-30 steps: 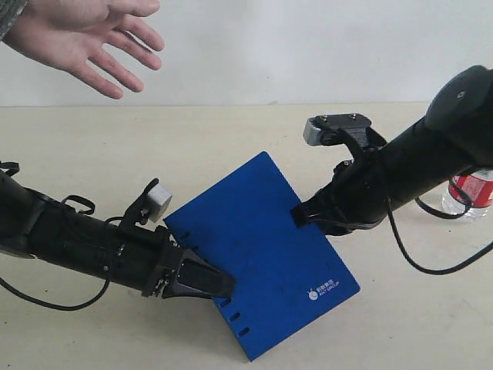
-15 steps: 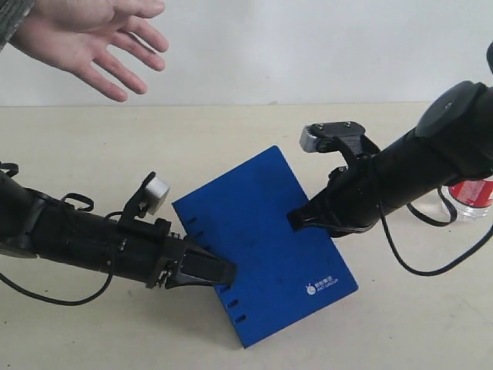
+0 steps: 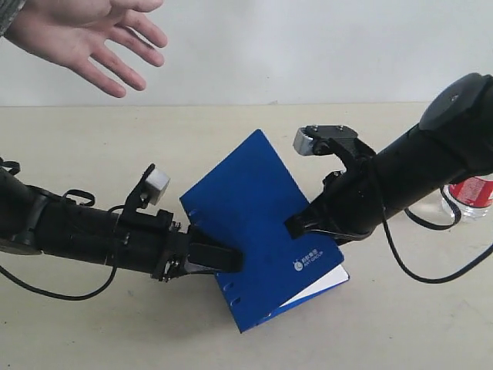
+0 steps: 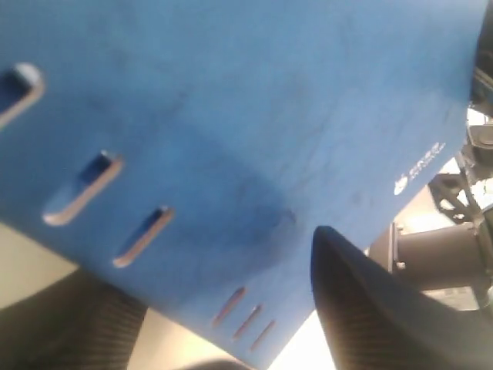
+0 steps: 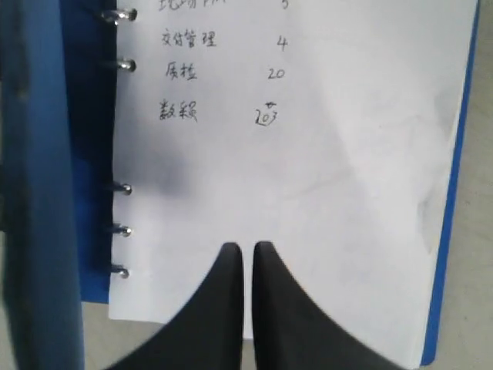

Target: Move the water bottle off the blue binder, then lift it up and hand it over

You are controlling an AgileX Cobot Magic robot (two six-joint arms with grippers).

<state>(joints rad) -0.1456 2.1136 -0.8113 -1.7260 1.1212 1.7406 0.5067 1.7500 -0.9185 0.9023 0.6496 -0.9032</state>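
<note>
The blue binder (image 3: 246,208) lies on the table with its cover tilted up, and white pages (image 3: 323,281) show beneath at its lower right corner. My left gripper (image 3: 227,260) is at the slotted spine edge. In the left wrist view its jaws (image 4: 208,285) stand wide apart with the blue cover (image 4: 231,116) close over them. My right gripper (image 3: 296,226) is at the cover's opposite edge, shut. In the right wrist view its tips (image 5: 248,248) sit over a handwritten page (image 5: 323,154) beside the metal rings. The water bottle (image 3: 471,193) stands on the table at the far right, partly hidden behind my right arm.
A person's open hand (image 3: 85,35) hovers at the upper left above the table. Black cables trail from both arms over the beige tabletop (image 3: 231,131). A white wall closes the back.
The binder's cover has swung up and white pages now show under it. My left jaws stand about as wide as before. The right arm has shifted slightly left with the cover.
</note>
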